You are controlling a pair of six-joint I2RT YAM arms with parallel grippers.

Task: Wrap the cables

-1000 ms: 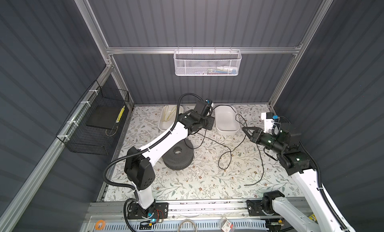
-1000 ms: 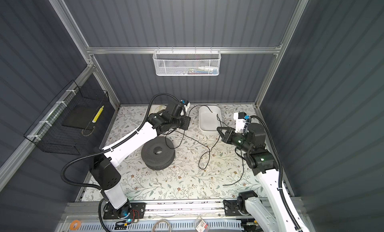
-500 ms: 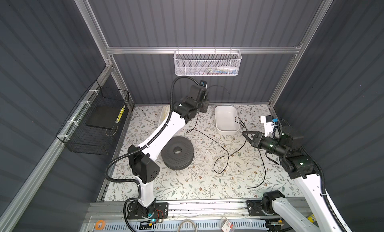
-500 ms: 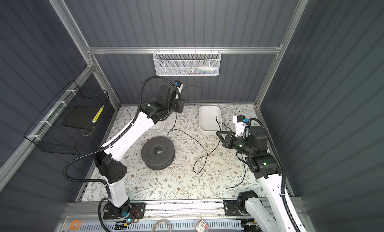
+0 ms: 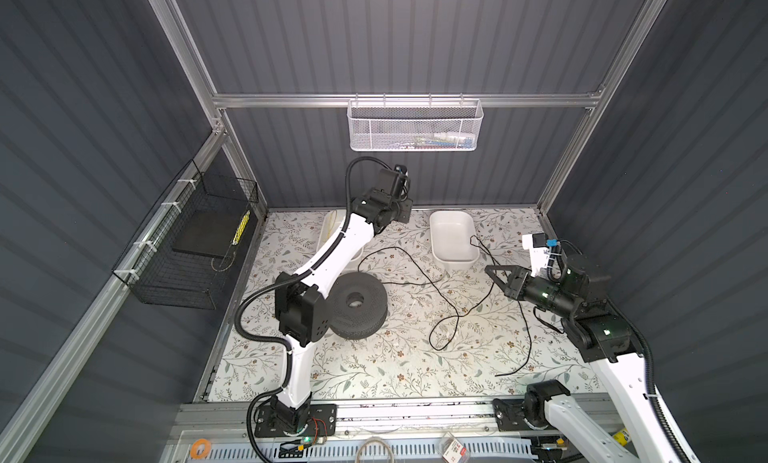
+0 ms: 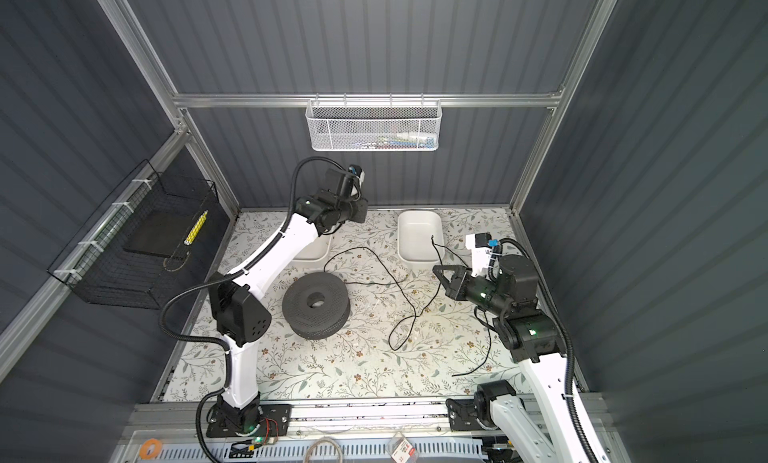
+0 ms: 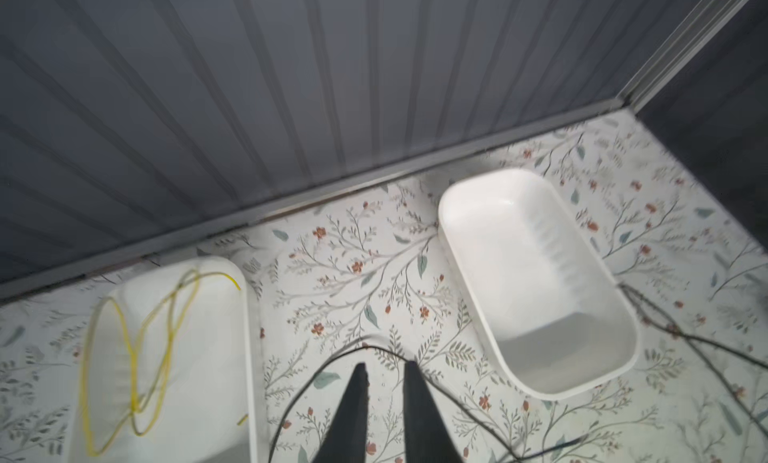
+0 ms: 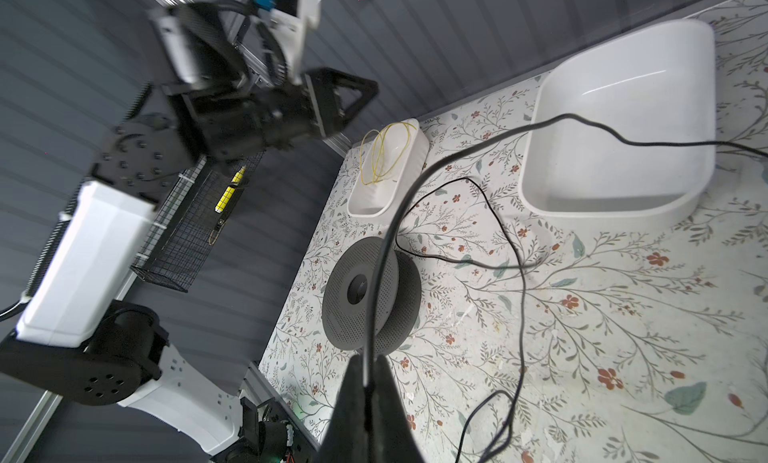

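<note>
Thin black flexible cable (image 8: 561, 116) lies with its loose end near the front of the floral-patterned tabletop (image 5: 374, 369), then loops across the middle beside the dark grey perforated round spool (image 5: 365, 319). Further back on the right, the right gripper (image 8: 368, 380) is pressed together on the cable, holding a stretch off the table that runs on towards the white rectangular plastic tub (image 5: 451, 236). Farthest back, the left gripper (image 7: 384, 367) hangs above the table, fingers slightly spread and holding nothing, near a second white tub (image 7: 249, 315) containing a coiled thin yellow cord (image 7: 126, 344).
</note>
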